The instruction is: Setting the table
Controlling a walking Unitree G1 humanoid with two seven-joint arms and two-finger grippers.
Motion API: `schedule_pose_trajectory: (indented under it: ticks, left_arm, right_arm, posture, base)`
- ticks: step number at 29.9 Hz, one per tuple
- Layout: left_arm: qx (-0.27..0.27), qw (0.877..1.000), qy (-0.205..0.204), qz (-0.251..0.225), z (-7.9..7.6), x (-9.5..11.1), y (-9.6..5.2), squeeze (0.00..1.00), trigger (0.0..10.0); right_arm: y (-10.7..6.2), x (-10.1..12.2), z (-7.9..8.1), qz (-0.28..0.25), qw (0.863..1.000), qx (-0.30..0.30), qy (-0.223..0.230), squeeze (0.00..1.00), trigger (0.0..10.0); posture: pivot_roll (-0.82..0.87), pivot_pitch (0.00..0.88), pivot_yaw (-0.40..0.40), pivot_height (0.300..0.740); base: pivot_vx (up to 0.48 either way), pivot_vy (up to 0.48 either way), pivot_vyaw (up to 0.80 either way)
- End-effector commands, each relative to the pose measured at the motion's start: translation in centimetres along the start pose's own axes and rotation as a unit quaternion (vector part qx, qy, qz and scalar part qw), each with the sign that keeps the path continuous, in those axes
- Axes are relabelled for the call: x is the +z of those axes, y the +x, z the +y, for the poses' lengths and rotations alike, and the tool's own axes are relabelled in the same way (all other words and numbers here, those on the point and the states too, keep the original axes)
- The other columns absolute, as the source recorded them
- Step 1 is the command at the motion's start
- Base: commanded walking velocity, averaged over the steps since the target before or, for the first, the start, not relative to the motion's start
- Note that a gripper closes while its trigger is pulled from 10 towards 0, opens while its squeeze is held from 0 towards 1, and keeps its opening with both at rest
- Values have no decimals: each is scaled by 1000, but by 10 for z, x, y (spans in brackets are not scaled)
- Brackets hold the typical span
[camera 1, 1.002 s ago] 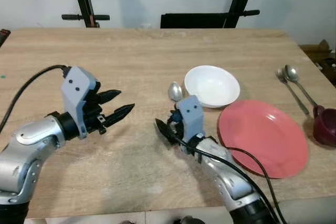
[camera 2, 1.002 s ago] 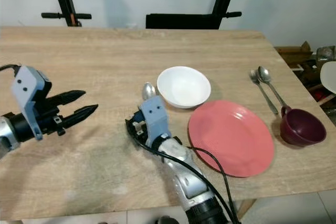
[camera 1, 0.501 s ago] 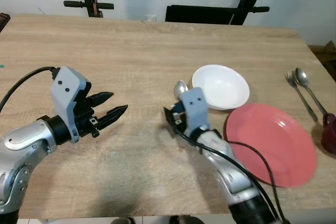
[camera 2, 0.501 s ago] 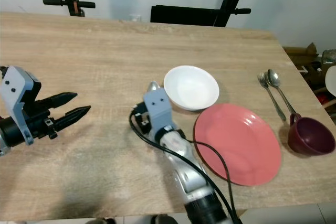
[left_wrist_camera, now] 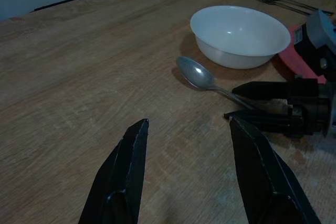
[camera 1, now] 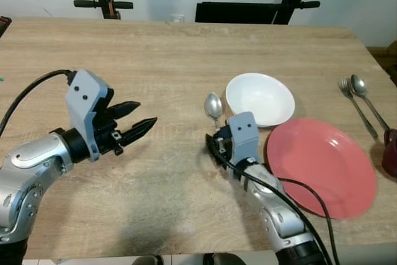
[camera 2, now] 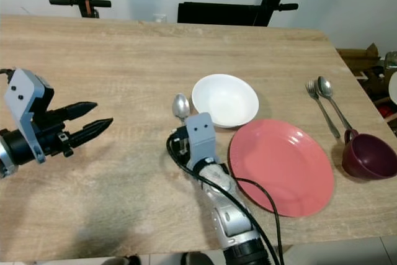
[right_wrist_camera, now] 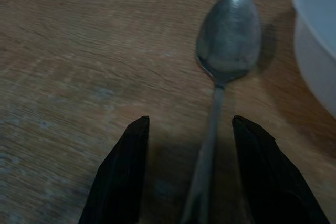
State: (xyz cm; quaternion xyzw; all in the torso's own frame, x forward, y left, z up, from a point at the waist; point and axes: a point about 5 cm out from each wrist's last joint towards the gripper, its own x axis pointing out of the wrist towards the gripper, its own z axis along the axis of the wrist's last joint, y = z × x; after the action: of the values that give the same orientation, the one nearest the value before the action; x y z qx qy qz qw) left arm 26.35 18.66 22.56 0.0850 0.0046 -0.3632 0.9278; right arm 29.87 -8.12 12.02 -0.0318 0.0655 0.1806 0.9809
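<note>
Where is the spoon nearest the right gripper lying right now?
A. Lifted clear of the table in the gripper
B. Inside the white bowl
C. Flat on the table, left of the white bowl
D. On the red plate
C. The spoon lies flat on the table beside the white bowl, its handle running between the open fingers of the right gripper.
</note>
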Motion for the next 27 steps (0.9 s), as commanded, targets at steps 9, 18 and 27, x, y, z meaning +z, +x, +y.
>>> schedule_pose_trajectory:
  ticks: [9, 18, 27]
  left_arm:
    - [3, 1000, -12, 4, -2, -3, 1, 0, 10000]
    - [10, 1000, -16, 4, -4, -7, 1, 0, 10000]
    - [12, 1000, -19, 1, -5, -9, 4, 0, 10000]
  right_arm:
    - [12, -33, 1, 104, 993, -21, 54, 0, 235]
    - [11, -39, -5, 114, 992, -25, 53, 0, 0]
    - [9, -38, -5, 108, 993, -21, 51, 0, 0]
  posture:
    - [70, 100, 26, 740]
    - [63, 97, 23, 740]
    - [54, 85, 22, 740]
  base:
    - [0, 0, 0]
    - [0, 0, 0]
    - [0, 0, 0]
